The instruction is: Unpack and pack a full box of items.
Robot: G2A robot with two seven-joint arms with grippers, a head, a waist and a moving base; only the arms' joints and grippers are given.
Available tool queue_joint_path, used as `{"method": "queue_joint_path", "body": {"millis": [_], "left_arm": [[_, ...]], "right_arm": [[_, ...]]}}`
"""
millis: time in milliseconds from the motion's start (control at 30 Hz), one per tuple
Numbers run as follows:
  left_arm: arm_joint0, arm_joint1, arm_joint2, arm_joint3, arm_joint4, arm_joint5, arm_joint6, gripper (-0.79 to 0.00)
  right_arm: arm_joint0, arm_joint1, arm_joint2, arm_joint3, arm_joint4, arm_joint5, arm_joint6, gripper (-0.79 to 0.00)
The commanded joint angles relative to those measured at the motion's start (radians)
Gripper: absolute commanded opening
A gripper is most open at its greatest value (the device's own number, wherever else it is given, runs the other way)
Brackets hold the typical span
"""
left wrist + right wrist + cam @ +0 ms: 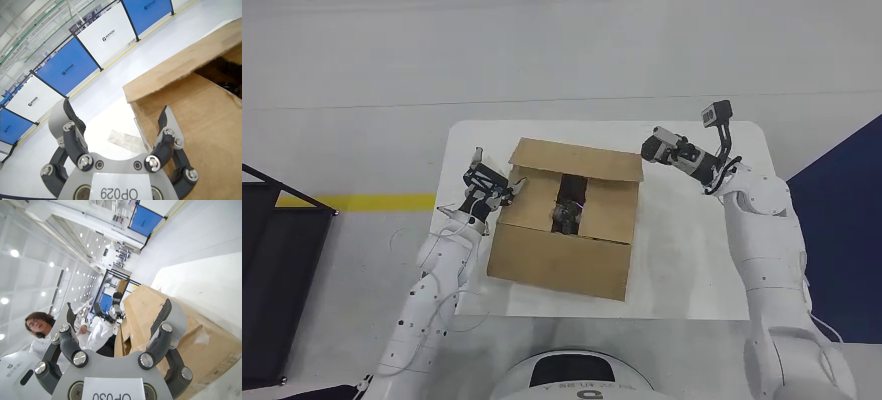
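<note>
A brown cardboard box point(562, 232) stands in the middle of the white table point(682, 270). Its top flaps are almost shut, leaving a narrow gap point(570, 205) through which dark items point(565, 215) show. My left gripper point(487, 186) hovers open at the box's left upper corner; in the left wrist view the left gripper point(116, 111) has one finger beside the box's side wall point(198, 132) and holds nothing. My right gripper point(650, 146) hangs open just off the box's far right corner. In the right wrist view the right gripper point(118, 311) is empty, with the box point(189, 332) below.
A strip of old tape point(124, 139) lies on the table by the box's left side. Bare table lies right of the box point(697, 240). A dark rack point(272, 260) stands on the floor to the left. A person point(37, 323) stands behind the robot.
</note>
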Motion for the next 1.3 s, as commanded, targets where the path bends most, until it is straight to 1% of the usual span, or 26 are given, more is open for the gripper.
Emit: {"method": "queue_joint_path", "body": {"millis": [0, 1167, 1233, 1267], "left_arm": [[0.0, 0.0, 0.0, 0.0, 0.0, 0.0, 0.0, 0.0], [0.0, 0.0, 0.0, 0.0, 0.0, 0.0, 0.0, 0.0], [0.003, 0.0, -0.005, -0.01, -0.021, 0.005, 0.002, 0.0], [0.006, 0.001, -0.014, -0.019, -0.042, 0.003, 0.007, 0.0]], "right_arm": [[0.002, 0.007, 0.008, -0.009, -0.047, 0.052, 0.009, 0.0], [0.002, 0.007, 0.008, -0.009, -0.047, 0.052, 0.009, 0.0], [0.0, 0.007, 0.006, -0.015, -0.042, 0.05, 0.008, 0.0], [-0.013, 0.006, -0.001, -0.042, -0.01, 0.036, 0.025, 0.0]]}}
